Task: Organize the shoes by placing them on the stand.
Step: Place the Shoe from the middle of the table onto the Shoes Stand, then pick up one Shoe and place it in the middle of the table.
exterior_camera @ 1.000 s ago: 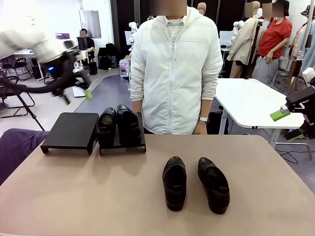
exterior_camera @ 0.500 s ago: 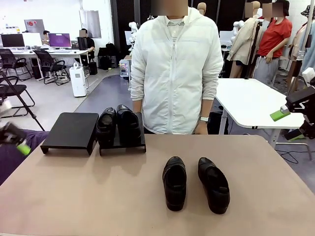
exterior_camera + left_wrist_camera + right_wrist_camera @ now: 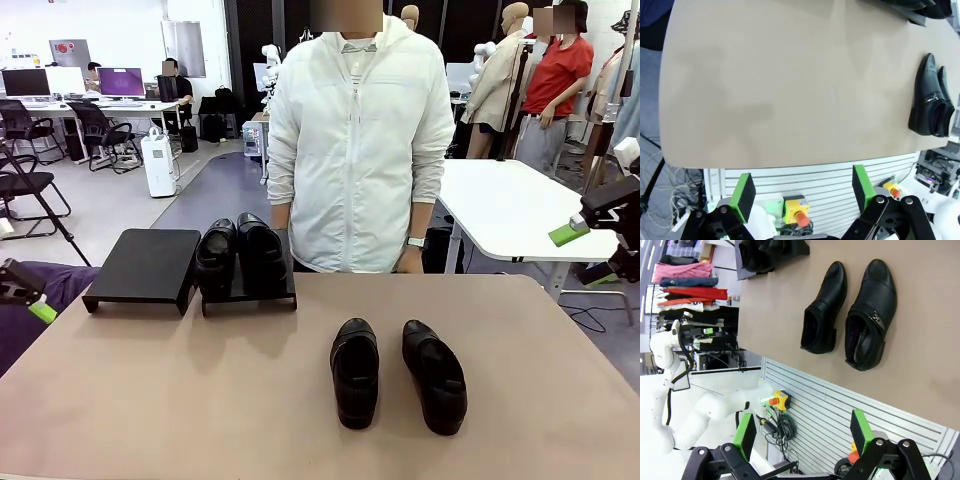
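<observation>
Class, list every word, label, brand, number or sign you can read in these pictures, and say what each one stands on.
No text in these pictures can be read.
Red sign on the far wall: too small and blurred to read.
Computer screens in the background: too small to read.
Shoes and stand: no brand or label shows.

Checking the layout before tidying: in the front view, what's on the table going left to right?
Empty stand → left shoe of the pair on the second stand → right shoe of that pair → left loose shoe → right loose shoe.
</observation>
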You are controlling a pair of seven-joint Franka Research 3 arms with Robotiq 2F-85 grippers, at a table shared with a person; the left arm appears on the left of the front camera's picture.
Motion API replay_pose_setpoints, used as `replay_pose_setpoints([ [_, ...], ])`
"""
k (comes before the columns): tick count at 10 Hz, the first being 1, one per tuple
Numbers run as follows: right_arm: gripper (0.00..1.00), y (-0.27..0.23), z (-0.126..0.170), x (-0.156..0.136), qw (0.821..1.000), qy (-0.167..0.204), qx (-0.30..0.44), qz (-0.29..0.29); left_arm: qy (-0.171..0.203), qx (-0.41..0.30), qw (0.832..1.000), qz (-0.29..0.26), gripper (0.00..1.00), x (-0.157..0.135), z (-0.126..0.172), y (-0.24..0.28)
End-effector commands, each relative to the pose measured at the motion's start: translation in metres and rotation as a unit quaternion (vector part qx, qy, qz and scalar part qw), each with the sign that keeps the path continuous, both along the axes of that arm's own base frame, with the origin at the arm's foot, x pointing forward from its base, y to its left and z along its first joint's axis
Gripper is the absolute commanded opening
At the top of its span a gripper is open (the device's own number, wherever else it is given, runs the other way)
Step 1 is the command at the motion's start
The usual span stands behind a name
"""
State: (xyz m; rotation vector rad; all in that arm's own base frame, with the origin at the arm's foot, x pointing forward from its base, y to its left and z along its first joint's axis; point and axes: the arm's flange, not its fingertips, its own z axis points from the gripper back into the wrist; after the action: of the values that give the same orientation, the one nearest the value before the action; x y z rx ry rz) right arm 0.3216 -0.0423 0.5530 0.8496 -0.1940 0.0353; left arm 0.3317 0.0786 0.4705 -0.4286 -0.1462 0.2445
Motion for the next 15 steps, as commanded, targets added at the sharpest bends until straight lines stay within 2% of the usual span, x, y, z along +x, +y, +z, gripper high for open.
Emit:
replay_pose_setpoints([
  [1,1.0,-0.003,0.001,0.0,1.0,-0.006,0.0,0.008,0.002,0.01,1.0,0.007,1.0,-0.001,0.002,0.0],
  [11,1.0,0.0,0.0,0.0,1.0,0.0,0.0,0.0,0.002,0.01,1.0,0.007,1.0,-0.001,0.002,0.0],
  [13,1.0,0.068,0.011,0.025,0.988,-0.034,-0.143,0.043,0.002,0.01,1.0,0.007,1.0,-0.001,0.002,0.0],
  [14,1.0,0.113,0.01,0.039,0.979,-0.041,-0.178,0.096,0.002,0.01,1.0,0.007,1.0,-0.001,0.002,0.0],
  [15,1.0,0.163,-0.002,0.05,0.962,-0.022,-0.236,0.139,0.002,0.01,1.0,0.007,1.0,-0.001,0.002,0.0],
])
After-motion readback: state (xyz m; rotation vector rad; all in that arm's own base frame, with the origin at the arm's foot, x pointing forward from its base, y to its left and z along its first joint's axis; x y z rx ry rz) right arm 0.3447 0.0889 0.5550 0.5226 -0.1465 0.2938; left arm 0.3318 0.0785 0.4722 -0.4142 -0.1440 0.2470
